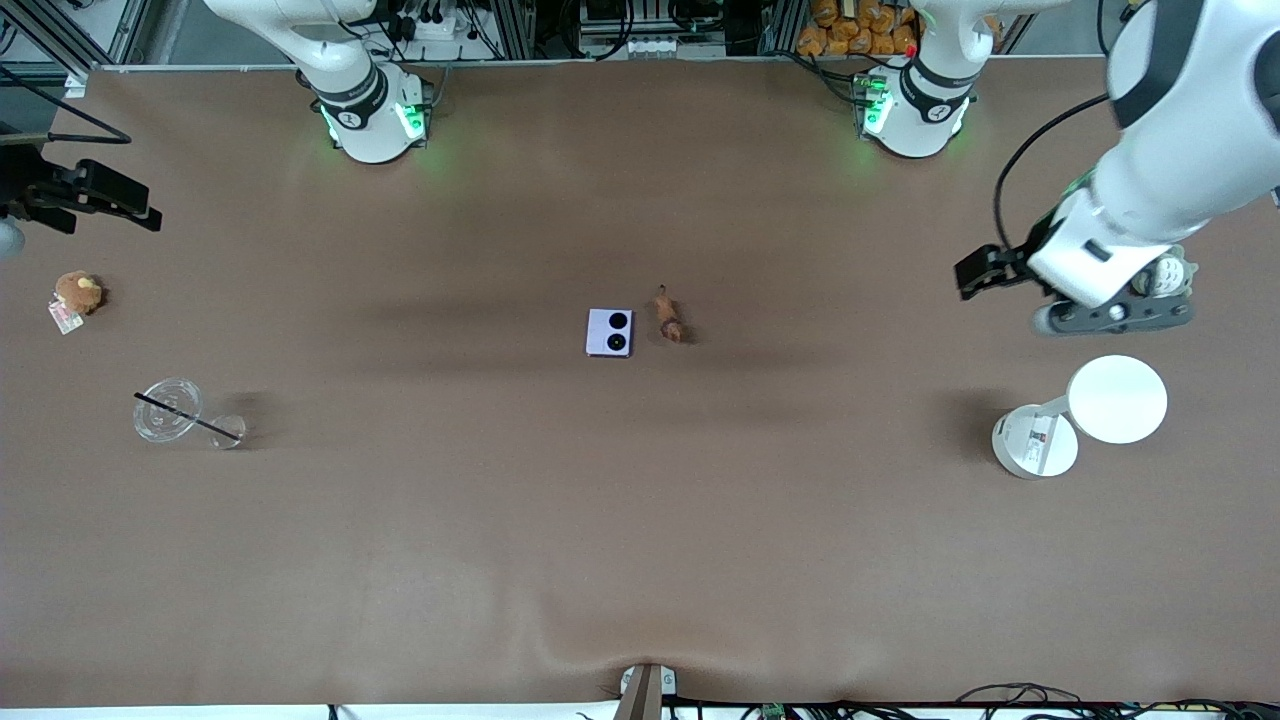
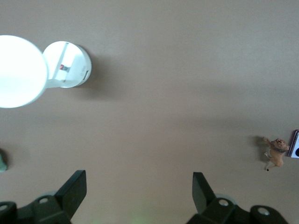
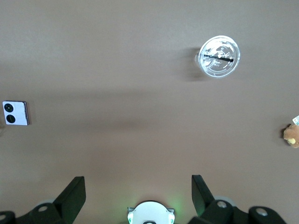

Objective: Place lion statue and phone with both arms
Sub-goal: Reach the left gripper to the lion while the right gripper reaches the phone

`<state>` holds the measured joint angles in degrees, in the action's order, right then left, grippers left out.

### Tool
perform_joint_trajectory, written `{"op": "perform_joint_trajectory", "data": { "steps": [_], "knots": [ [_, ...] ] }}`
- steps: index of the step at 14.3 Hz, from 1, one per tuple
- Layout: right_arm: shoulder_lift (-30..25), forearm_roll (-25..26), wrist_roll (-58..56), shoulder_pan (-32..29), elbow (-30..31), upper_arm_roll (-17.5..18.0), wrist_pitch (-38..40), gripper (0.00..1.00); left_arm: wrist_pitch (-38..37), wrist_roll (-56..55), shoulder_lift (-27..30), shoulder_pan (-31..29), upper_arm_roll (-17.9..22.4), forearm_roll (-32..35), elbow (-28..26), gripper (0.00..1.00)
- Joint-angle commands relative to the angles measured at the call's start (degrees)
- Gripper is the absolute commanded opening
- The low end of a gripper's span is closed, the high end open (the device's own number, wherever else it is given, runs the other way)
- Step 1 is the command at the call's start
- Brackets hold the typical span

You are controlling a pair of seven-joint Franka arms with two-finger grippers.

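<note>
The pale lavender phone lies flat mid-table, its two black camera circles on the edge toward the lion statue, a small reddish-brown figurine right beside it on the left arm's side. My left gripper is open and empty, up over the left arm's end of the table; its wrist view shows its gripper, the lion statue and a sliver of the phone. My right gripper is open and empty over the right arm's end; its wrist view shows its gripper and the phone.
A white stand with a round disc lies near the left gripper. A grey-green plush is partly hidden under the left arm. A round brown plush with a tag and a clear cup with a black straw are at the right arm's end.
</note>
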<state>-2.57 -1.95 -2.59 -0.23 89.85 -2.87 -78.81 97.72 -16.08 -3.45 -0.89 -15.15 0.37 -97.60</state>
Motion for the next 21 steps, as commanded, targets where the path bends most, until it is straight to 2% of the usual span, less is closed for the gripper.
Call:
{"op": "perform_joint_trajectory", "data": {
  "steps": [1,3,5,8,10,14,15,17,21],
  "knots": [
    [1.6,0.5,1.2,0.0,0.1,-0.1,0.1,1.0,4.6,-2.7,-0.7,-0.1,-1.9,-0.4,-3.3,1.0],
    [2.4,0.7,1.5,-0.3,-0.3,-0.2,-0.4,1.0,5.8,-8.3,-3.2,0.7,-4.0,-0.3,-3.2,1.0],
    [3.4,0.6,4.9,-0.5,-0.3,-0.2,-2.8,1.0,5.9,-13.7,-5.8,2.8,-4.2,-0.3,-3.2,1.0],
    [5.6,0.7,5.4,-0.6,-0.4,-0.2,-4.9,1.0,7.9,-25.8,-8.0,7.9,-4.2,0.1,-3.7,1.0],
    [6.1,0.6,5.4,-0.5,-0.4,-0.2,-5.8,1.0,9.3,-30.0,-9.7,11.4,-4.2,0.3,-3.9,1.0],
    [7.2,-0.3,5.4,0.7,-0.6,0.1,-5.8,1.0,18.5,-42.1,-16.1,19.9,-4.1,0.5,-4.1,1.0],
    [7.3,-0.5,5.5,2.3,-0.6,0.2,-5.8,1.0,21.2,-44.7,-18.2,21.9,-4.0,1.4,-4.0,0.97],
    [8.7,-0.5,6.4,7.8,-0.6,0.1,-6.6,1.0,26.1,-51.3,-21.8,24.9,-4.1,4.8,-3.7,0.98],
    [11.6,-1.6,14.6,16.3,-0.1,0.2,-7.8,1.0,33.0,-60.5,-27.0,29.4,-4.1,10.9,-3.4,0.95]
  ]
}}
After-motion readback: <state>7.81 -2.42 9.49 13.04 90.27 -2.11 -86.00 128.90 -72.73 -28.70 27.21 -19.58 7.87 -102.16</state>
